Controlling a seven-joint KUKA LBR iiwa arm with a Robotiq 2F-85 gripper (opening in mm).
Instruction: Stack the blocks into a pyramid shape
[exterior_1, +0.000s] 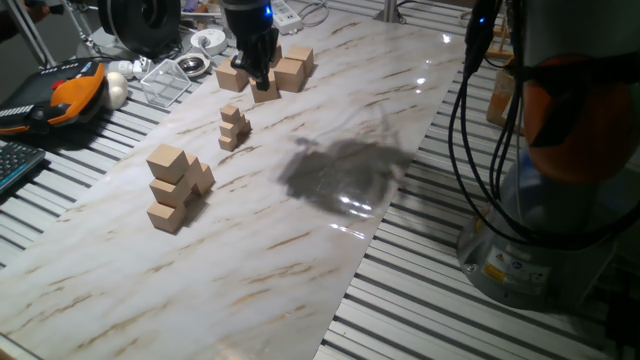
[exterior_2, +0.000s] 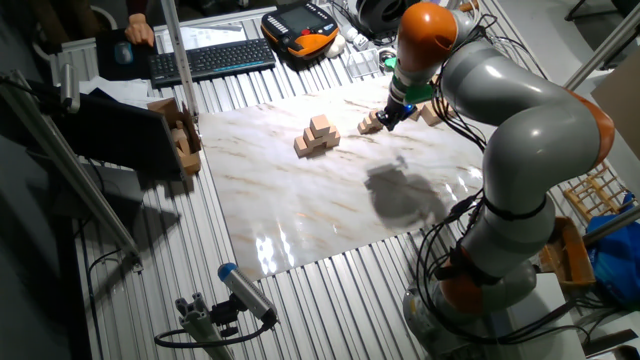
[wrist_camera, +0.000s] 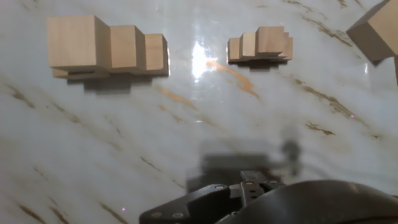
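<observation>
Gripper (exterior_1: 258, 72), jaws shut, low among loose blocks (exterior_1: 290, 68) at the far end of the marble table (exterior_1: 300, 240). Stepped pyramid (exterior_1: 177, 187) near the left edge; pile of small cubes (exterior_1: 233, 127) between. Keyboard (exterior_2: 212, 58) beyond.

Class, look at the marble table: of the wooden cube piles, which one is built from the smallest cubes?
The small middle pile, between the large-cube pyramid and the loose blocks at the gripper; its cubes are clearly smaller.
</observation>
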